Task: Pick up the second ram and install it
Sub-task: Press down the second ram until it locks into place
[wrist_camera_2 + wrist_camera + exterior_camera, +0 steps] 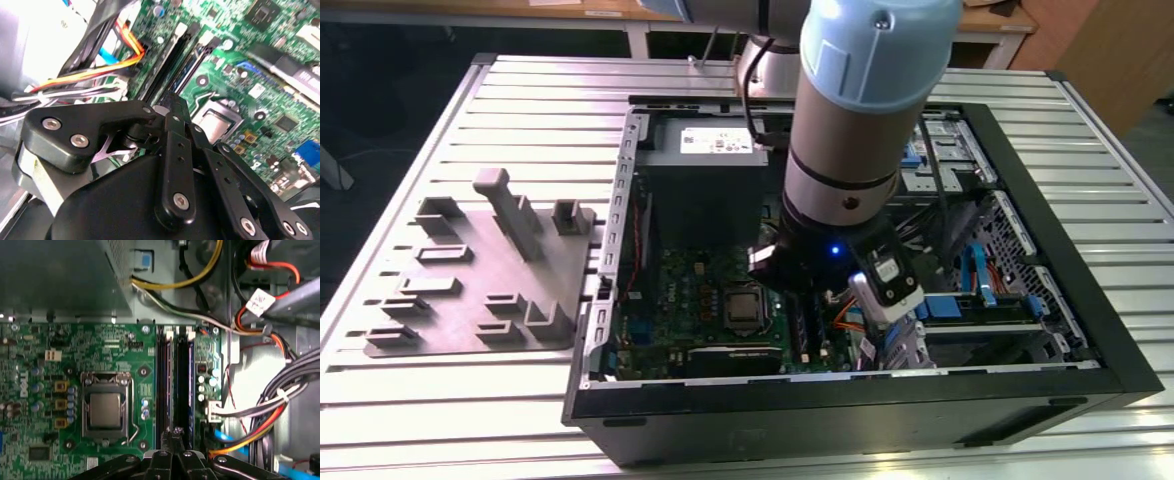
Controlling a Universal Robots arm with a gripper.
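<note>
My gripper [172, 432] hangs low inside the open computer case, its black fingers drawn together and shut, with nothing visible between them. Its tip is over one end of two long dark memory slots [174, 380] that run side by side on the green motherboard [100, 340]. Each slot shows a thin dark blue strip standing on edge, like a seated stick. I cannot tell which one is the second ram. In the second wrist view the gripper [172, 107] points at the same slots [185, 55]. In the exterior view the gripper [774, 268] is right of the silver chip [743, 305].
Orange, yellow, white and black cables [270, 410] crowd the side of the slots away from the silver chip. The grey power-supply box [700, 145] fills the case's far left corner in the exterior view. A grey tray with upright blocks [467, 290] lies on the slatted table at the exterior view's left.
</note>
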